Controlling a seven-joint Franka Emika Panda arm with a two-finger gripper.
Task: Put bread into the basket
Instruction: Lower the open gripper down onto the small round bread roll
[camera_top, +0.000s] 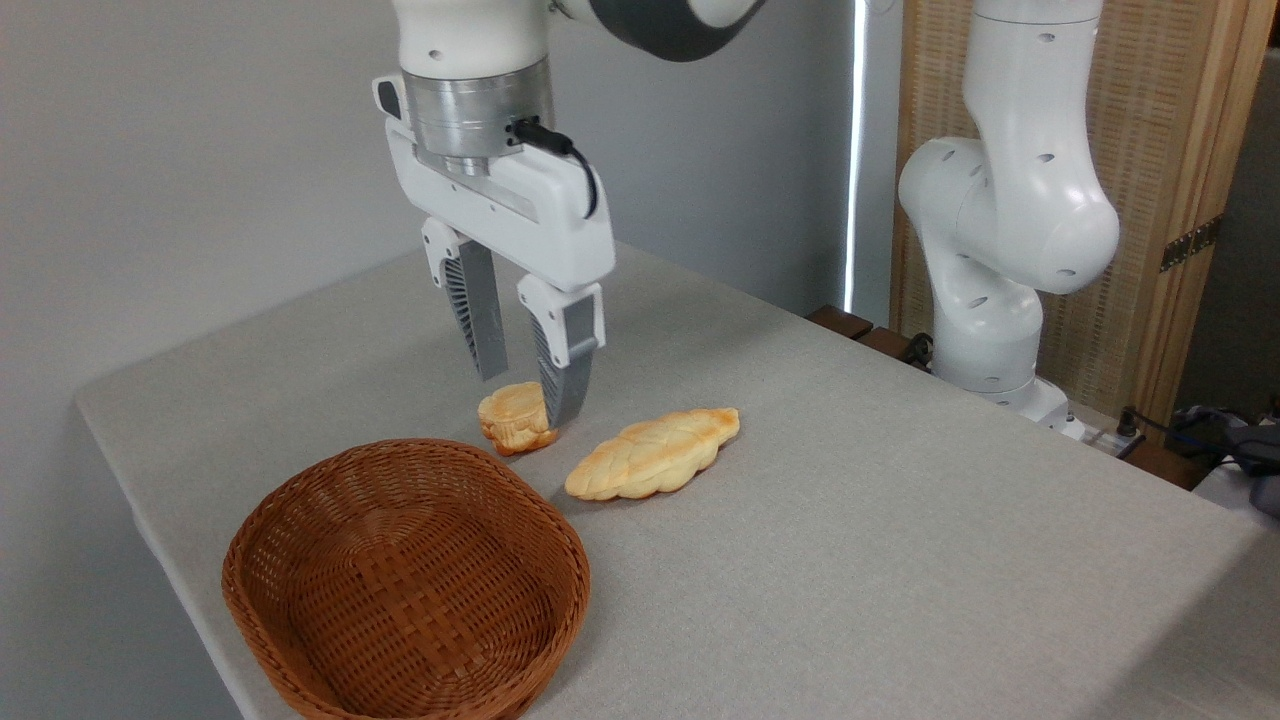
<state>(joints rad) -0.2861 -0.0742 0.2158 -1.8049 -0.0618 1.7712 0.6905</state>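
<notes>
The bread (514, 417) is sitting on the worktop (900, 560) just behind the basket (405, 585), so nothing's dropped in yet. The end effector (525, 392) is hanging spread apart well above the worktop, not clamping, with the braided loaf (652, 454) lying nearby.

My fingers (565, 385) hang open, tips well above the worktop. Braided loaf (653, 455) just right of bread, narrow gap between: tight on that side. Basket (300, 640) rim close in front of bread, low wall, interior bare, open from above. Surface (900, 560) right of loaf wide and free. Back-left surface behind bread free. Arm base (990, 330) stands far right, well apart.
</notes>
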